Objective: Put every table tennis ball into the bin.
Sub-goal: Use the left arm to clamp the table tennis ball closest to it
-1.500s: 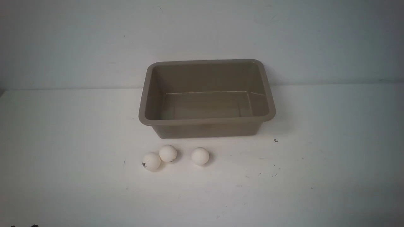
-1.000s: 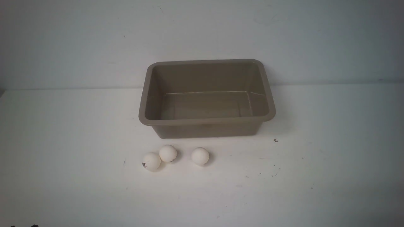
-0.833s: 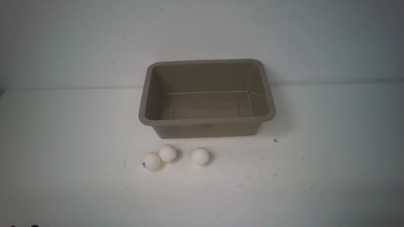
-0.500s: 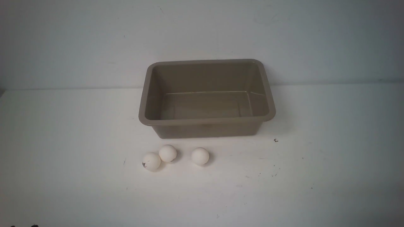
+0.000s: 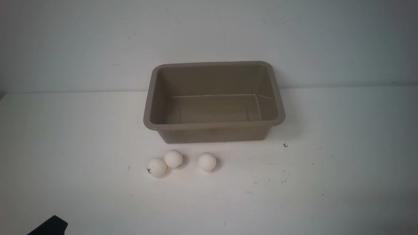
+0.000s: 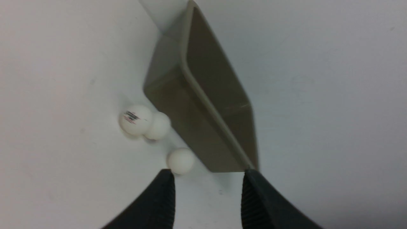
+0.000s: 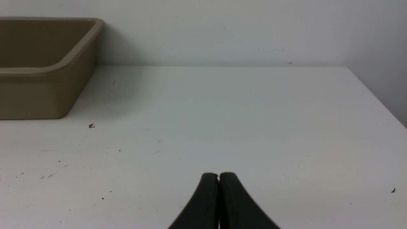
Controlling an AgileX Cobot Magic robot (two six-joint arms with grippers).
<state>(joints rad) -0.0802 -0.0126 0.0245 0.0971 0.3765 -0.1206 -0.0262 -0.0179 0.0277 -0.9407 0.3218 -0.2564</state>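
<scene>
table tennis balls [image 5: 173,158]: all three lie on the white table [image 5: 326,189] just in front of the bin [image 5: 212,125]. the two on the left seem to touch and the third sits a little apart. the bin holds nothing, and no ball has shifted. the one change is a dark part of the left arm [image 5: 49,227], which now pokes into the front view's lower left corner. the left gripper [image 6: 208,173] has its jaws spread with nothing between them and faces the balls from well back. the right gripper [image 7: 218,175] is pressed together, away from the balls. the first reach looks to be starting.
</scene>
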